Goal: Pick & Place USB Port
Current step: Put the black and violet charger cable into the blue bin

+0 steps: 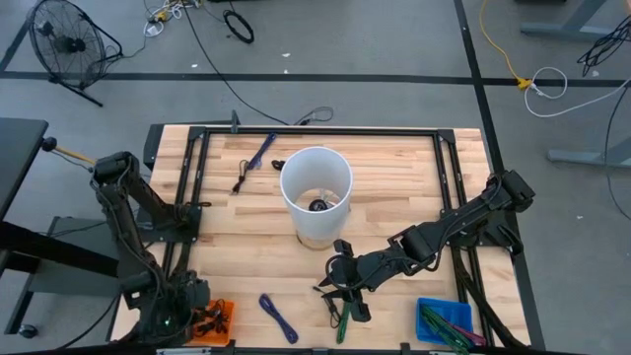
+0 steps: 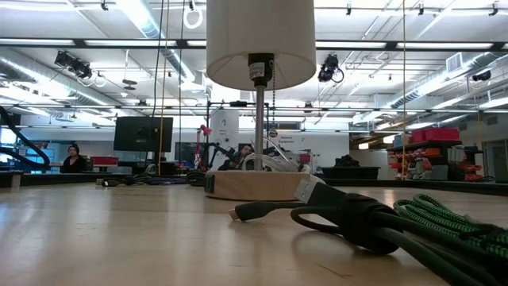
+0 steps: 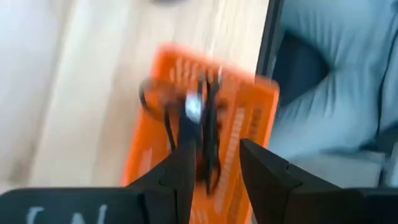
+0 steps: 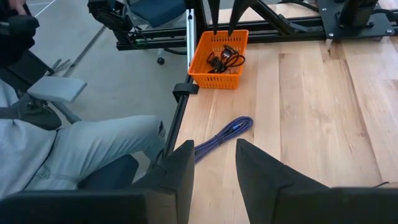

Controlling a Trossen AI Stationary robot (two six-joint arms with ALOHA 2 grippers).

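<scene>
An orange basket (image 1: 219,318) stands at the table's near left corner. Black USB cables (image 4: 224,59) lie in it. My left gripper (image 3: 217,144) hangs open just above the basket (image 3: 249,118), and a black cable with a silver plug (image 3: 194,109) shows below, between its fingers. From across the table the left gripper (image 4: 225,22) is seen clear of the cables. My right gripper (image 4: 213,148) is open and holds nothing. It hovers near the table's front middle (image 1: 340,288), above a green cable (image 1: 341,318).
A lamp with a white shade (image 1: 315,182) stands on a wooden base at the table's middle. A purple cable (image 1: 278,318) lies near the front edge. A blue bin (image 1: 444,320) holds green cables at the near right. More cables (image 1: 258,156) lie at the far side. A seated person's legs (image 4: 93,155) are beside the table's front edge.
</scene>
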